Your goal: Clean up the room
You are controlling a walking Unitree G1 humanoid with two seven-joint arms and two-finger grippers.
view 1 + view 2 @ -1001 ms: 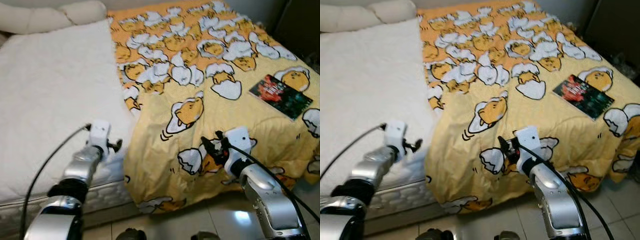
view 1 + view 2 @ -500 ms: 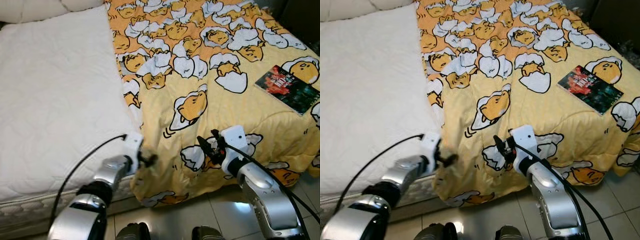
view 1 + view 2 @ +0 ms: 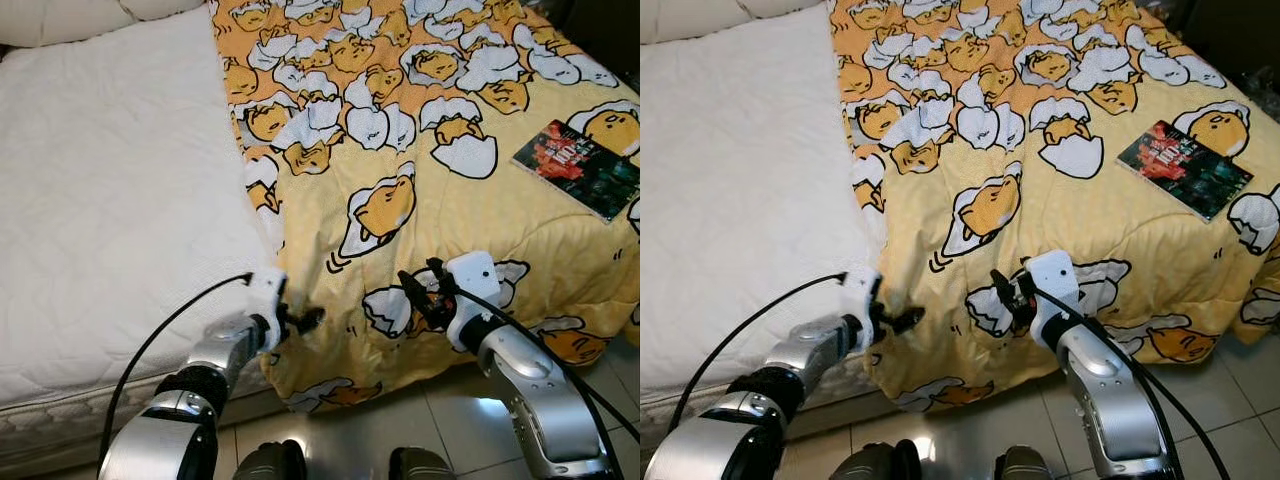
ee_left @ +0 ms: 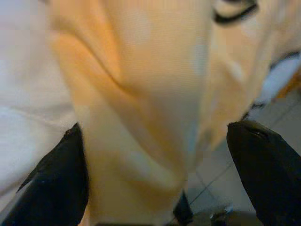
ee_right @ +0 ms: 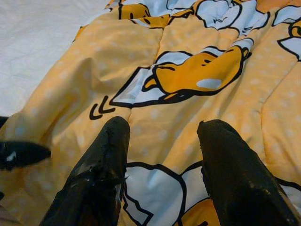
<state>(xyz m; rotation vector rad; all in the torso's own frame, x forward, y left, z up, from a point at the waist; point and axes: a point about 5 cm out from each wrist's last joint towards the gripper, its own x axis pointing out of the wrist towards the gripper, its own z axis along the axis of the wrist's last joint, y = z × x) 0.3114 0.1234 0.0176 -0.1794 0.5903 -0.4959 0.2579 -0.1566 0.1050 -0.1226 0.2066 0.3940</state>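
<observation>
Left eye view: white quilted mattress [image 3: 110, 200] bare on the bed's left half. Left gripper [image 3: 300, 322] at the foot edge, fingers spread wide around the yellow comforter's [image 3: 420, 200] left hem fold, not closed. Comforter soft, puffy, egg-cartoon print, covers the right half and droops over the foot edge toward glossy tile floor [image 3: 440, 430]. Right gripper [image 3: 415, 295] parted, narrow gap, held above the comforter near the foot edge. Flat dark book [image 3: 578, 168] near the right edge.
</observation>
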